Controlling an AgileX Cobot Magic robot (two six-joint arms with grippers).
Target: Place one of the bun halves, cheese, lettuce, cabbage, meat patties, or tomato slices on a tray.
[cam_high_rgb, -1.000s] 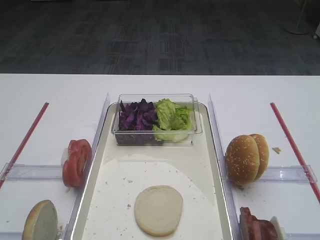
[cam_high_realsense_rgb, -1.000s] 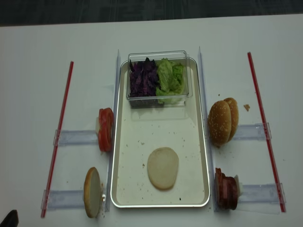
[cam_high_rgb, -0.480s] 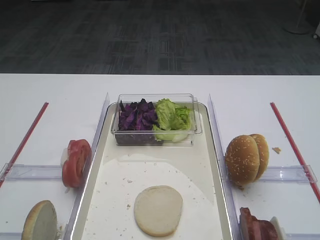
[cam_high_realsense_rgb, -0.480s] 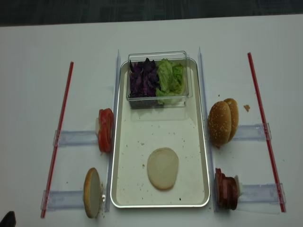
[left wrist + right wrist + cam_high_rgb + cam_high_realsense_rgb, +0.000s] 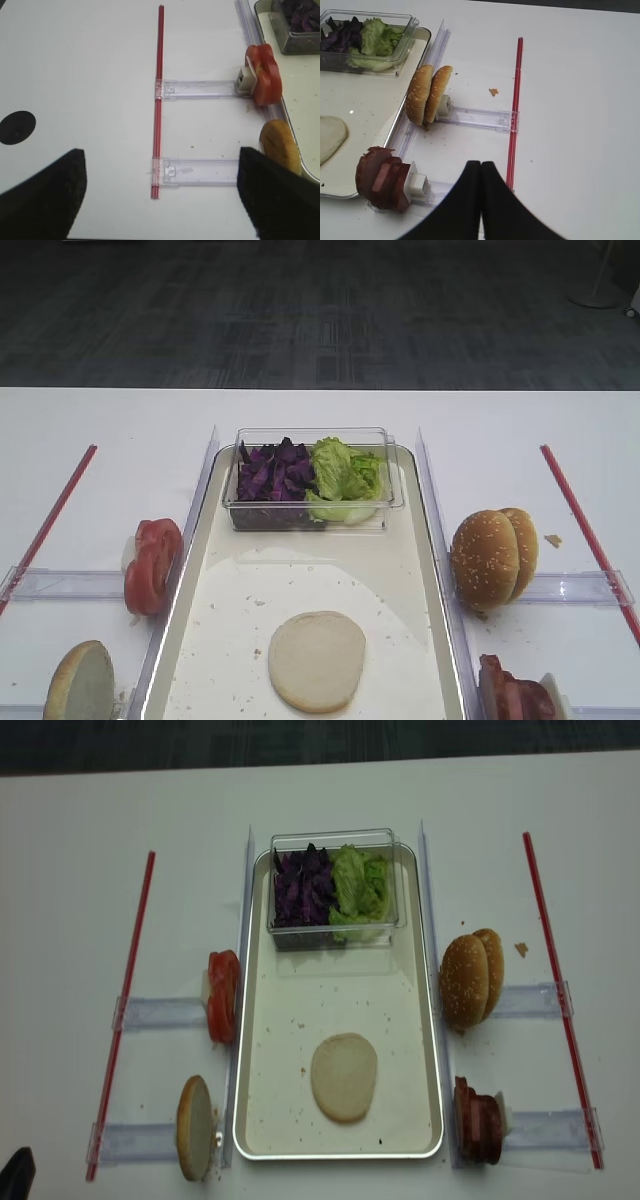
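A pale bun half (image 5: 316,660) lies flat on the tray (image 5: 300,575) floor, near its front. A second bun half (image 5: 195,1127) stands on edge left of the tray, in front of the tomato slices (image 5: 223,995). The meat patties (image 5: 380,177) stand on edge right of the tray. Lettuce (image 5: 345,480) and cabbage (image 5: 275,475) fill a clear tub at the tray's far end. No cheese is in view. My left gripper (image 5: 160,200) hangs open and empty over the table, left of the bun half (image 5: 280,145). My right gripper (image 5: 481,166) is part open and empty, right of the patties.
Two sesame-seeded buns (image 5: 492,555) stand on edge right of the tray. Clear plastic rails (image 5: 200,89) and red strips (image 5: 515,110) lie on the white table on both sides. A dark part of my left arm (image 5: 14,1178) shows at the front left corner.
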